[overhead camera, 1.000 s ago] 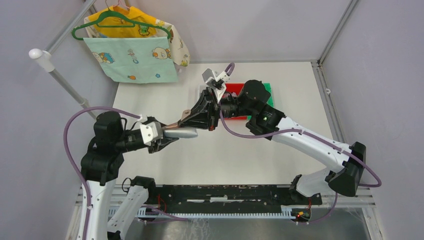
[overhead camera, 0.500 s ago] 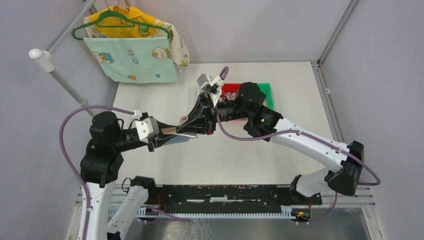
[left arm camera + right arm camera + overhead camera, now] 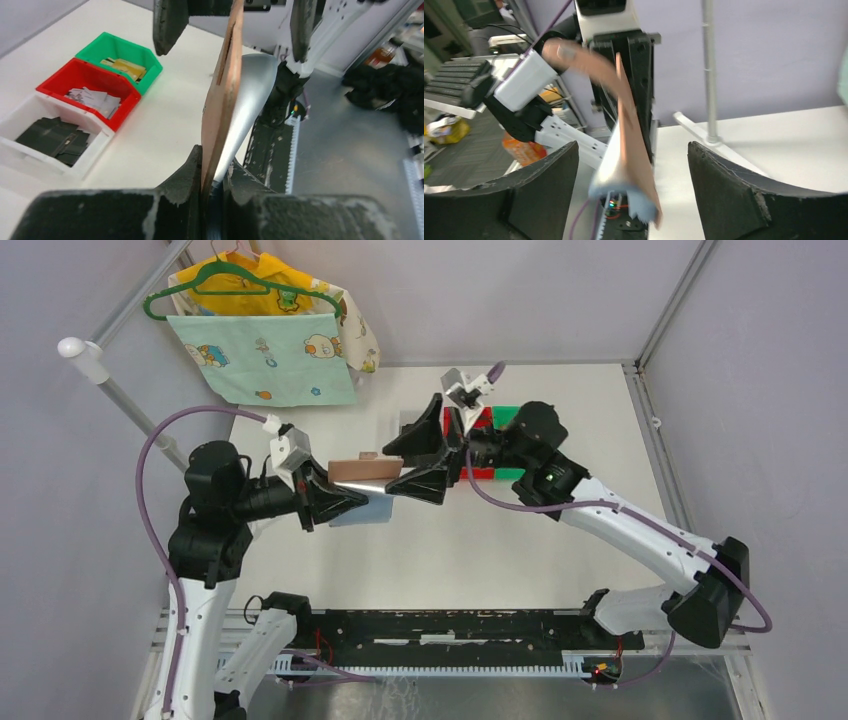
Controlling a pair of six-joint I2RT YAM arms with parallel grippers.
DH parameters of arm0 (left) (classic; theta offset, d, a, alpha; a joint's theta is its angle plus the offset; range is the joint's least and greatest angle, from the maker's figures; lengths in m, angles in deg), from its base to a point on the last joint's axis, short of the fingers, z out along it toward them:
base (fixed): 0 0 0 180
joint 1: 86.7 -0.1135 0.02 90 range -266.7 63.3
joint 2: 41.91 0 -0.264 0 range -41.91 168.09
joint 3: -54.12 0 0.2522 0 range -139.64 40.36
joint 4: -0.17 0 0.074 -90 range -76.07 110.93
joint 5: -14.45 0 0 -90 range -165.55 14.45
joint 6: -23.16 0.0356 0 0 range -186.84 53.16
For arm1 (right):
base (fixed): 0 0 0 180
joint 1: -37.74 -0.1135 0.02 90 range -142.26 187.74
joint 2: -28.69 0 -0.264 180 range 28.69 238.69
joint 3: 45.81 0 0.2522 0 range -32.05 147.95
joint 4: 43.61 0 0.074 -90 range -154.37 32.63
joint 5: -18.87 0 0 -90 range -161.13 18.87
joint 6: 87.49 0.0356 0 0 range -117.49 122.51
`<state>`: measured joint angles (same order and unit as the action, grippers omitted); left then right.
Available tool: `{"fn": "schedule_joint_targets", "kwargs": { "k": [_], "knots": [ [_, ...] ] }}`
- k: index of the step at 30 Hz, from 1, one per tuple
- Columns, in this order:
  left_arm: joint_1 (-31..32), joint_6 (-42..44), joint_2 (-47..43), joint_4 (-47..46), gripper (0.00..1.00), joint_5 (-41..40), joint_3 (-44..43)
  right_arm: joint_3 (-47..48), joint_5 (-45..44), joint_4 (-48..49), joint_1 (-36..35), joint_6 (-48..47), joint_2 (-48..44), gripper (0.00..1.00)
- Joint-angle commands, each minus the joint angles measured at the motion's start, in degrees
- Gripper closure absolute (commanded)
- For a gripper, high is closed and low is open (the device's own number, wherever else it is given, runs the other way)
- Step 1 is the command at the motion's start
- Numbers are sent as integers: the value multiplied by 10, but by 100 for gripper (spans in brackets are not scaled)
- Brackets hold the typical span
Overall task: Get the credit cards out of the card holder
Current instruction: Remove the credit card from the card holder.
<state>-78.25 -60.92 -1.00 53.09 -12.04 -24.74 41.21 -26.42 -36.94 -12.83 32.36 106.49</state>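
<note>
The card holder (image 3: pixel 355 470), a pinkish-tan wallet with a shiny silvery inside, hangs above the table. My left gripper (image 3: pixel 340 498) is shut on its left end. In the left wrist view the card holder (image 3: pixel 220 100) stands on edge, pinched at its base by the left gripper (image 3: pixel 212 160). My right gripper (image 3: pixel 392 468) is open, its fingers on either side of the wallet's right end and apart from it. In the right wrist view the card holder (image 3: pixel 629 140) sits in the right gripper's (image 3: pixel 633 150) wide gap. A pale blue flap (image 3: pixel 365 510) hangs under it. The credit cards in the holder are hidden.
Three bins stand at the back of the table: a green bin (image 3: pixel 150 57) with golden-tan items, a red bin (image 3: pixel 55 82) with pale grey cards, a white bin (image 3: pixel 15 107) with black items. Baby clothes on a green hanger (image 3: pixel 265 335) hang at the back left.
My right gripper has opened and let go of the card holder, drawing back to the right. My left gripper has closed on the holder.
</note>
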Motion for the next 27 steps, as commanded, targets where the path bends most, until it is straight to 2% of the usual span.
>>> {"fn": "schedule_joint_targets", "kwargs": {
  "k": [1, 5, 11, 18, 24, 27],
  "knots": [
    [0, -217, 11, -134, 98, 19, -22, -95, 5, 153, 33, 35, -88, 13],
    [0, -335, 19, -204, 98, 21, -22, -187, 22, 213, 35, 18, -133, 12],
    [0, -452, 28, -277, 98, 23, -23, -227, 20, 287, 30, 60, -110, 22],
    [1, -502, 26, -310, 98, 17, -26, -223, -5, 362, -5, 110, -65, 33],
    [0, -515, 25, -313, 98, 19, -23, -228, -53, 401, -10, 140, -47, 51],
    [0, -518, 24, -312, 98, 20, -22, -227, -76, 405, -10, 143, -42, 63]
  ]
}}
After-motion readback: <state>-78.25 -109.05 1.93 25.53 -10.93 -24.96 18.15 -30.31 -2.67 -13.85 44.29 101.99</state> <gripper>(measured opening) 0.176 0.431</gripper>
